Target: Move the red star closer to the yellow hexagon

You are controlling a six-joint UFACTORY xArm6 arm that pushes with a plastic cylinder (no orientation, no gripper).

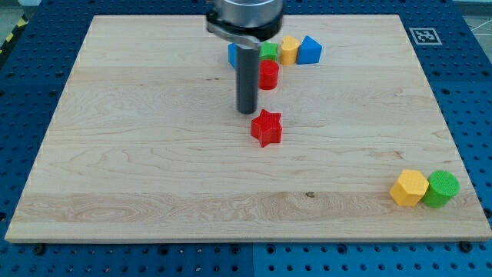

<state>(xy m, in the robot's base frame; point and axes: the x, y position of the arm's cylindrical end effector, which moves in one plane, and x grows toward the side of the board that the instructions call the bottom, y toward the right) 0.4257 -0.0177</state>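
- Nearest the camera, at the view's bottom right, the yellow hexagon (409, 188) sits touching a green cylinder (443, 188) on its right.
- Mid-board, the red star (267, 128) lies well apart from the hexagon, just below and right of our tip (246, 112).
- Our rod has no fingers to open or close; it holds nothing, and whether the tip touches the star we cannot tell.
- At the view's top, left to right: a blue block (233, 54) partly hidden by the rod, a red cylinder (268, 75), a green block (269, 51), a yellow block (289, 50), a blue block (309, 50).
- Risk, in our judgement: an off-centre push could spin the star aside, or drive it into the green cylinder.
- No containers appear on the wooden board (115, 154).
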